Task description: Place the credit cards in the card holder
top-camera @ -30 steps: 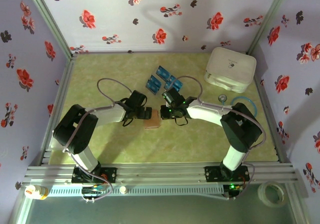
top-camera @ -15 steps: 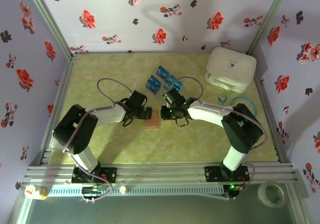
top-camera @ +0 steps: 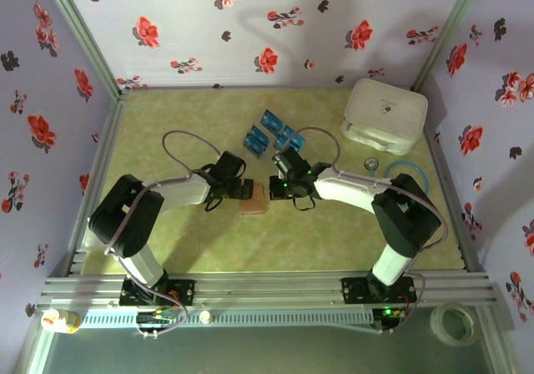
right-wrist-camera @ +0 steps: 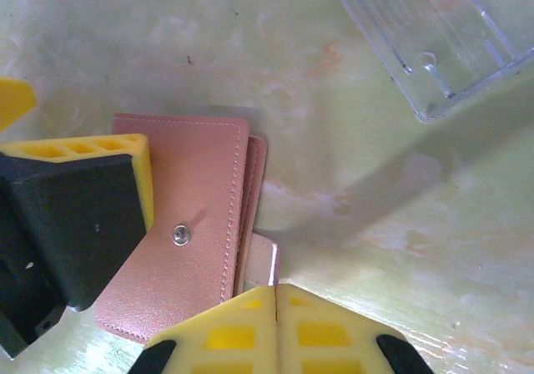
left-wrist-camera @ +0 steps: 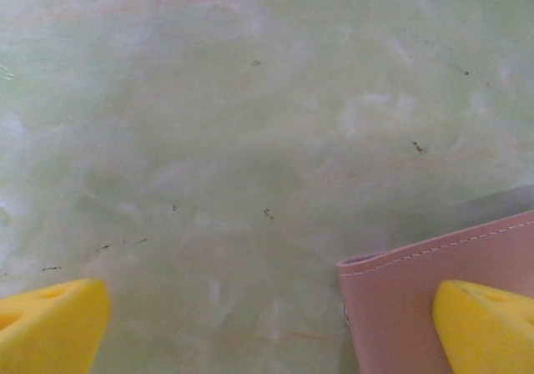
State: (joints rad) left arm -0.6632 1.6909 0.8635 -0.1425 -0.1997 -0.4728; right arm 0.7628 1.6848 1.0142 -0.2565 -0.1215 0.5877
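Note:
The card holder [top-camera: 254, 199] is a small pink-brown wallet lying flat on the green table between the two grippers. My left gripper [top-camera: 242, 189] is open, and one yellow finger [right-wrist-camera: 125, 153] rests on top of the card holder [right-wrist-camera: 196, 224] while the other finger [left-wrist-camera: 50, 324] stands off it over bare table. My right gripper [right-wrist-camera: 275, 295] is shut, with a thin flap [right-wrist-camera: 263, 261] at the card holder's edge pinched between its fingertips. The snap stud [right-wrist-camera: 179, 235] shows on the cover. Three blue credit cards [top-camera: 271, 132] lie loose behind the grippers.
A big white rounded box [top-camera: 385, 115] stands at the back right. A blue ring [top-camera: 409, 177] and a small round item [top-camera: 370, 165] lie near the right arm. A clear plastic tray [right-wrist-camera: 442, 32] sits just beyond the card holder.
The right gripper's fingers have closed together on the card holder's flap. Both arms have barely moved.

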